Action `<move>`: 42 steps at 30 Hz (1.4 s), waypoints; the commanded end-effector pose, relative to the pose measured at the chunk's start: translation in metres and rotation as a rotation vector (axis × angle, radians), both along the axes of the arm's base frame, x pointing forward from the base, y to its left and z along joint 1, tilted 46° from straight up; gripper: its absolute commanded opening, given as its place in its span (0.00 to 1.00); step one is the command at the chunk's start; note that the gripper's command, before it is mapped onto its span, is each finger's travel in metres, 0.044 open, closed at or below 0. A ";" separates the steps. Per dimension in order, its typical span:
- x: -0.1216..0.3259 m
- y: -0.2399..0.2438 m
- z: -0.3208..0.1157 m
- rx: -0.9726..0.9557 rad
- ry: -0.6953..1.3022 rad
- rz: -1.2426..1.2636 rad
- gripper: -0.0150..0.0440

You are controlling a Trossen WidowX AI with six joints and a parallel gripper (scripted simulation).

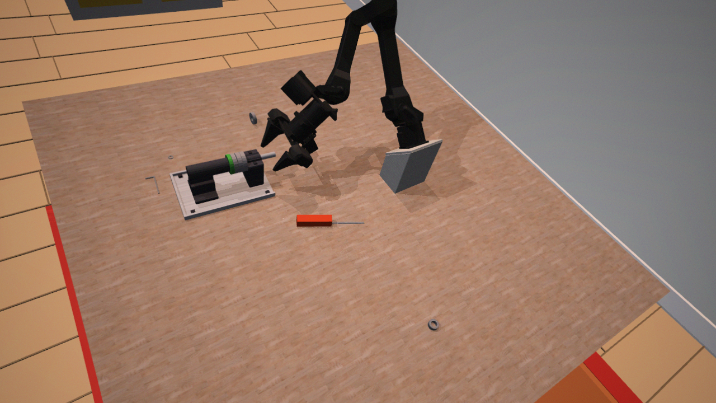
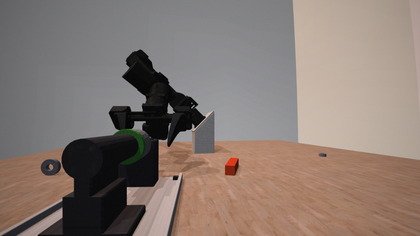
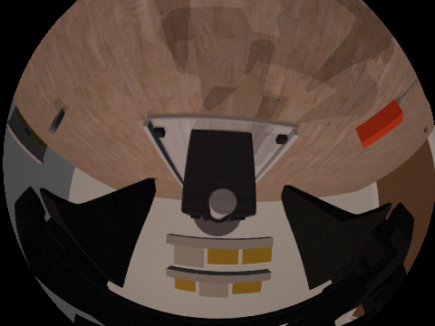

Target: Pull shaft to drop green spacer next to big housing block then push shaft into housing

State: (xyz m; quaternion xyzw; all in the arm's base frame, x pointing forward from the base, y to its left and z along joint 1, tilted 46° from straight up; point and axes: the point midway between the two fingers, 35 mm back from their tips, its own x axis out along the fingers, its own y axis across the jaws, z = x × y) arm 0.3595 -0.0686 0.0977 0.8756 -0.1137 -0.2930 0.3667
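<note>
My gripper [image 1: 268, 157] [image 2: 146, 137] [image 3: 220, 190] is open and empty, its fingers apart on either side of the line of the shaft's free end. The pale grey shaft [image 1: 269, 155] [image 3: 223, 201] sticks out of the black support block [image 1: 255, 173] [image 2: 148, 164] [image 3: 219, 165]. The green spacer [image 1: 229, 163] [image 2: 142, 143] sits against the long black housing [image 1: 204, 167] [image 2: 108, 149]. Grey spacers [image 1: 240, 160] fill the space between it and the support block. The shaft inside the spacers is hidden. All stand on the white base plate [image 1: 232, 201] [image 2: 158, 205] [image 3: 178, 133].
A red-handled screwdriver [image 1: 314, 220] [image 2: 231, 167] [image 3: 381, 124] lies near the plate. A grey ring [image 1: 252, 118] [image 2: 56, 167] [image 3: 57, 121] stands on edge beyond it. Another ring [image 1: 433, 328] [image 2: 322, 154] lies far off. A hex key [image 1: 156, 185] and a small nut [image 1: 170, 157] lie beyond the housing end.
</note>
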 end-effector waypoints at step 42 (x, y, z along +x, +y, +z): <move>0.015 -0.007 -0.008 -0.004 0.002 0.006 1.00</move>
